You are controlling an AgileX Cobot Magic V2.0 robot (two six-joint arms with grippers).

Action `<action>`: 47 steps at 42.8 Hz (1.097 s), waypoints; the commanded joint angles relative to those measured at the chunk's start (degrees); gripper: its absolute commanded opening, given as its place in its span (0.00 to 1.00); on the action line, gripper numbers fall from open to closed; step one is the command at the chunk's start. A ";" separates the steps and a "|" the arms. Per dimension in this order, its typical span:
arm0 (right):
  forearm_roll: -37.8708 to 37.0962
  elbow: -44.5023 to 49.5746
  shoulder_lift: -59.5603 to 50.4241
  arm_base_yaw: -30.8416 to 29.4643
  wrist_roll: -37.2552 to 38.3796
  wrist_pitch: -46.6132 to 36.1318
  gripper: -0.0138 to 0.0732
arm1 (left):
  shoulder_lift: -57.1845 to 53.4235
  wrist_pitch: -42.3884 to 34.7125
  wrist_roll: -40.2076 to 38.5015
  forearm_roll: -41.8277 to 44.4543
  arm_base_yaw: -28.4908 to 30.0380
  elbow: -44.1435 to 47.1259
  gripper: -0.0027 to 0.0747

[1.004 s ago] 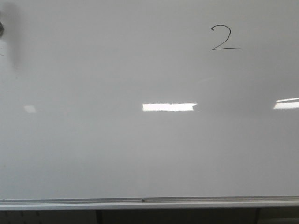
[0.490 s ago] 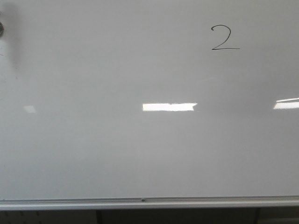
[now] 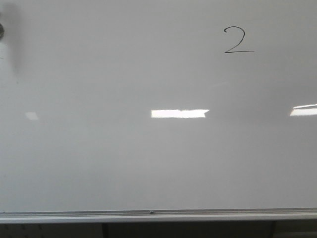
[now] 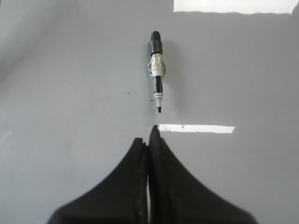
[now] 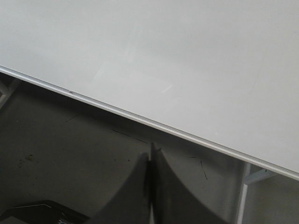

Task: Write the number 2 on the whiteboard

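Observation:
The whiteboard (image 3: 124, 163) fills the front view, with its silver rail (image 3: 158, 216) along the lower edge. A thin black number 2 (image 3: 238, 40) is drawn at its upper right. No gripper shows in the front view. In the left wrist view my left gripper (image 4: 147, 136) is shut and empty, a short way off a black-and-white marker (image 4: 157, 70) that sits in a clip on the board (image 4: 70, 84), tip towards the fingers. In the right wrist view my right gripper (image 5: 153, 148) is shut and empty, below the board's rail (image 5: 140, 120).
A dark round object (image 3: 1, 30) with a smudgy shadow sits at the board's left edge. Bright rectangular light reflections (image 3: 179, 113) lie on the board. Under the rail are a dark floor (image 5: 60, 154), a board leg (image 5: 243, 196) and a black object (image 5: 42, 212).

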 commanded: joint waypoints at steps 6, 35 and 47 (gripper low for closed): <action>-0.33 -1.14 0.35 -0.26 -0.06 -3.64 0.08 | -1.62 -5.01 -0.06 -0.45 -0.41 1.88 0.01; -1.26 35.93 -24.72 -15.98 -0.51 -49.04 0.08 | -1.51 -5.01 -0.06 -0.45 -0.41 1.88 0.01; -0.17 48.81 -28.91 -18.10 -0.45 -63.91 0.08 | -1.51 -5.01 -0.06 -0.45 -0.41 1.88 0.01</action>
